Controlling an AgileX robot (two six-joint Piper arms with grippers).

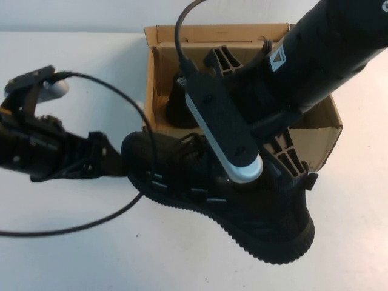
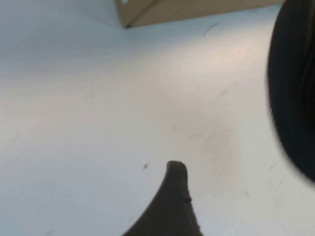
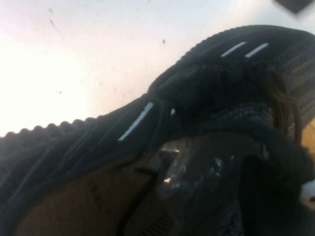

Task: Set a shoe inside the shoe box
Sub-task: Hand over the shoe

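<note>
A black knit shoe (image 1: 200,182) with a ribbed sole hangs tilted in the air from my right gripper, above the front of the open brown shoe box (image 1: 321,130). My right gripper (image 1: 270,167) reaches down from the upper right, shut on the shoe (image 3: 98,142) at its collar; its fingertips are hidden by the wrist camera. At the shoe's left end my left gripper (image 1: 115,160) stands open, holding nothing. In the left wrist view one finger (image 2: 176,196) shows over bare table, apart from the shoe (image 2: 295,88).
A second black shoe (image 1: 179,103) sits inside the box at its left side. A black cable (image 1: 91,225) loops over the white table in front of the left arm. A corner of the box (image 2: 197,10) shows in the left wrist view.
</note>
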